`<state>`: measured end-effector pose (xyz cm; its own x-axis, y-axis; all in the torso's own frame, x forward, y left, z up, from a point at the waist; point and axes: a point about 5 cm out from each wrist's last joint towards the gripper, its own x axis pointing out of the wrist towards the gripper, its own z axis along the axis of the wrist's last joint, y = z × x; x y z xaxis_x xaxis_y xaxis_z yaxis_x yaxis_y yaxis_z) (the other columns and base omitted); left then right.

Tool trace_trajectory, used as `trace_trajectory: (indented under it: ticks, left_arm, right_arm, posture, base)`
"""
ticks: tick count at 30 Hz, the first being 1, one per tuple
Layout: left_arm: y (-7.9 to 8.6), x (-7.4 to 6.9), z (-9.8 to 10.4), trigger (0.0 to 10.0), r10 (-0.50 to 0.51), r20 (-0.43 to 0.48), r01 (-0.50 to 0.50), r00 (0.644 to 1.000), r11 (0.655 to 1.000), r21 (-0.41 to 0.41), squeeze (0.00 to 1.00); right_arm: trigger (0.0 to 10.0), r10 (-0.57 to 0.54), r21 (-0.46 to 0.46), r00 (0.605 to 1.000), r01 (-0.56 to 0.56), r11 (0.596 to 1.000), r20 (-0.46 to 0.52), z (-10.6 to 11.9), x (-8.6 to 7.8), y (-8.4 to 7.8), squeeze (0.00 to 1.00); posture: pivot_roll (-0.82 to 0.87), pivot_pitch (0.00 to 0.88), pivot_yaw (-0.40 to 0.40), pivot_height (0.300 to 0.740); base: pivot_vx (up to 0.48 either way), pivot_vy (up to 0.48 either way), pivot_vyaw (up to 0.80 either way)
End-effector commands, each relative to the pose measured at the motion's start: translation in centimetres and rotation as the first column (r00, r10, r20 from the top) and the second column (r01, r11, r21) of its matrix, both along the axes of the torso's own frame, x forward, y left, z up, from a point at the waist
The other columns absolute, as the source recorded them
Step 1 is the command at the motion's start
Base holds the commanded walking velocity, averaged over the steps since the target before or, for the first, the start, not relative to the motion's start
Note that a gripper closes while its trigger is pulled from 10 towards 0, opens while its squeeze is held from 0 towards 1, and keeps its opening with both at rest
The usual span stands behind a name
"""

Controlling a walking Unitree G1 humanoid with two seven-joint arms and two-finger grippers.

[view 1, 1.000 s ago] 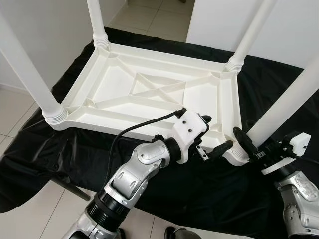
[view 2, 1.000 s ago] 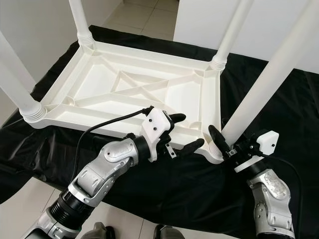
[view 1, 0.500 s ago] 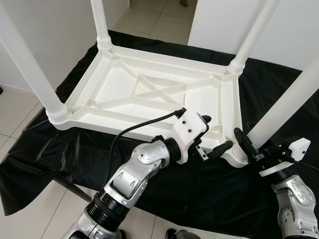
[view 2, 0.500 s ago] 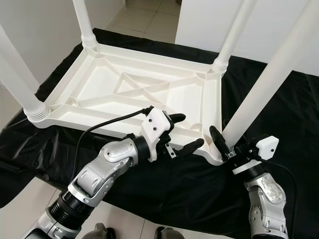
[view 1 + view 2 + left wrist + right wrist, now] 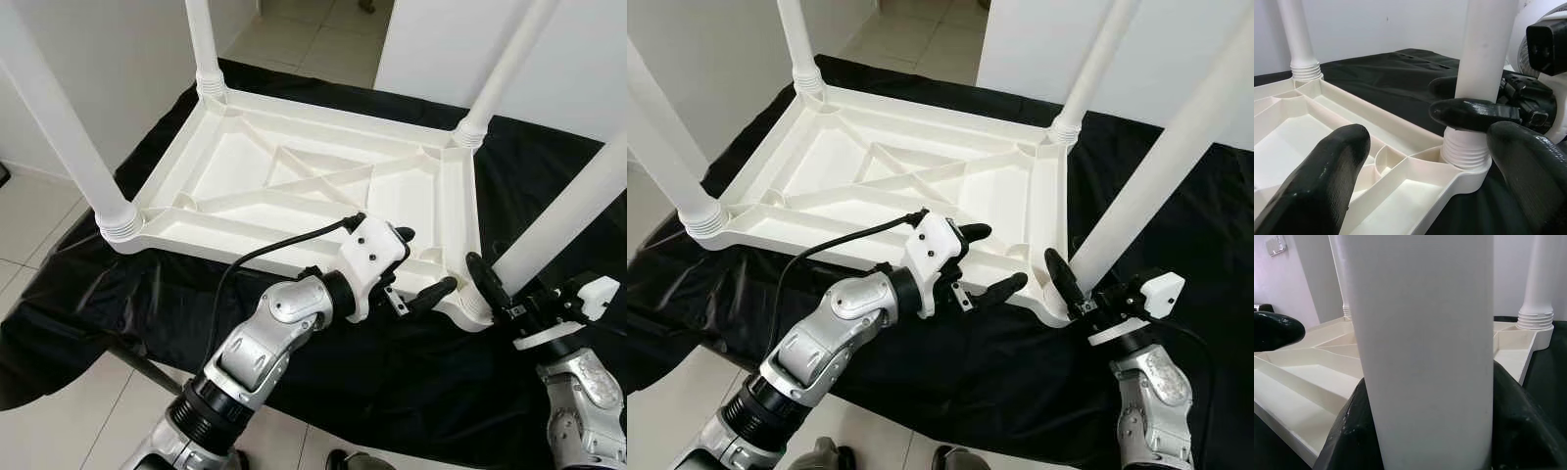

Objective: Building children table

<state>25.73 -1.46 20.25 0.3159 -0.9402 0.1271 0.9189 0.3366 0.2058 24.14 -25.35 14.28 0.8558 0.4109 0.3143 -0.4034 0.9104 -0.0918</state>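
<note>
Little has moved: right end effector [image 5: 495, 294] still grips table leg [image 5: 558, 220].

white walls [image 5: 88, 59], pale tiled floor [image 5: 294, 34]

No text, label, brand or number can be read anywhere.

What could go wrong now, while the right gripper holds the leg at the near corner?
The right gripper grips the leg low, just above its threads, so the long part above could tilt and jam the threads. The left gripper stands open over the table rim and clamps nothing, so the table may slide on the black cloth.
</note>
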Motion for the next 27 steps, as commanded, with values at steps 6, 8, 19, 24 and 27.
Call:
trace_trajectory:
  ticks: [6,8,19,24,27]
  left_arm:
    - [-0.1,-0.5,-0.1,10.0,-0.06,0.005,0.06,0.998,0.998,0.018,0.0]
    - [-0.1,-0.5,-0.1,10.0,-0.06,0.005,0.059,0.998,0.998,0.018,0.0]
    - [-0.1,-0.5,-0.1,10.0,-0.059,0.009,0.059,0.998,0.998,0.021,0.0]
    - [0.0,-0.5,-0.1,10.0,-0.059,0.012,0.059,0.998,0.998,0.024,0.0]
    - [0.0,-0.5,-0.1,10.0,-0.06,0.013,0.06,0.998,0.998,0.025,0.0]
  right_arm:
    - [10.0,0.023,0.0,0.972,-0.023,1.0,-0.234,-5.0,-1.3,0.6,0.0]
    - [10.0,0.022,-0.053,0.974,-0.035,0.998,-0.227,-5.1,-1.3,1.0,0.0]
    - [10.0,0.082,0.042,0.993,-0.078,0.996,-0.082,-1.1,0.0,2.3,0.0]
    - [10.0,0.103,0.099,0.994,-0.1,0.99,-0.025,0.8,0.3,2.3,0.0]
    - [10.0,0.113,0.093,0.994,-0.112,0.989,0.004,1.6,0.5,2.5,0.0]
  posture:
    - [0.04,0.187,0.025,0.74]
    - [0.04,0.185,0.024,0.74]
    - [0.05,0.175,0.025,0.74]
    - [0.05,0.167,0.025,0.74]
    - [0.05,0.164,0.024,0.74]
  base:
    - [0.0,0.0,0.0]
    - [0.0,0.0,0.0]
    - [0.0,0.0,0.0]
    - [0.0,0.0,0.0]
    - [0.0,0.0,0.0]
